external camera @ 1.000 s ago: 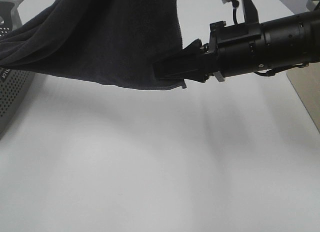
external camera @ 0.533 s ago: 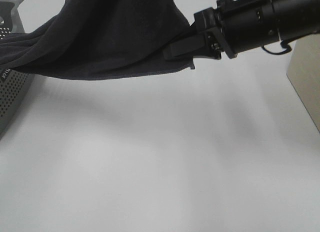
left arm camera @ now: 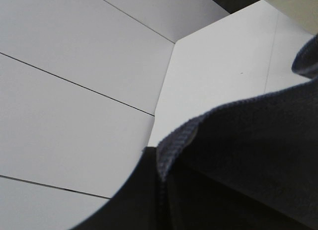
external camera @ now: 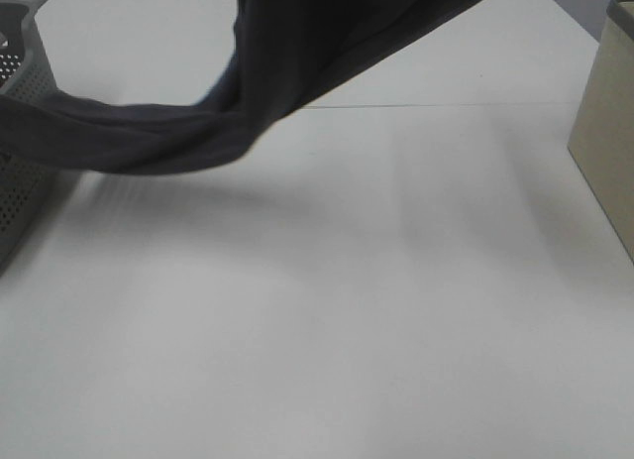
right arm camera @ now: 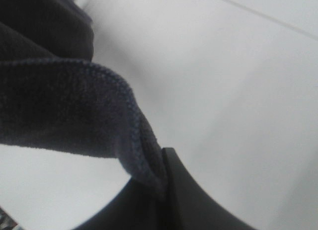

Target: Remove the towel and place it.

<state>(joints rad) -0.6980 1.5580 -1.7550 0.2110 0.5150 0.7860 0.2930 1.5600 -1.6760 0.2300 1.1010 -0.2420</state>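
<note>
The dark charcoal towel (external camera: pixel 297 62) hangs from above the top edge of the exterior high view and sags down to the left, trailing toward the grey perforated basket (external camera: pixel 18 181). Both grippers are outside that view. In the left wrist view, the left gripper (left arm camera: pixel 161 165) is shut on the towel's hemmed edge (left arm camera: pixel 179 138), with a dark finger (left arm camera: pixel 131 200) beside it. In the right wrist view, the right gripper (right arm camera: pixel 161 175) is shut on the towel's hem (right arm camera: pixel 134 120), with one dark finger (right arm camera: pixel 191 200) against it.
The white table (external camera: pixel 347 310) spreads under the hanging towel. A beige basket (external camera: pixel 606 132) stands at the right edge. The grey basket stands at the left edge. A seam (external camera: pixel 446 106) crosses the tabletop at the back.
The right arm has risen out of the exterior high view, carrying the towel's edge up with it. The towel now hangs higher and bunched, showing more of the table at the back.
</note>
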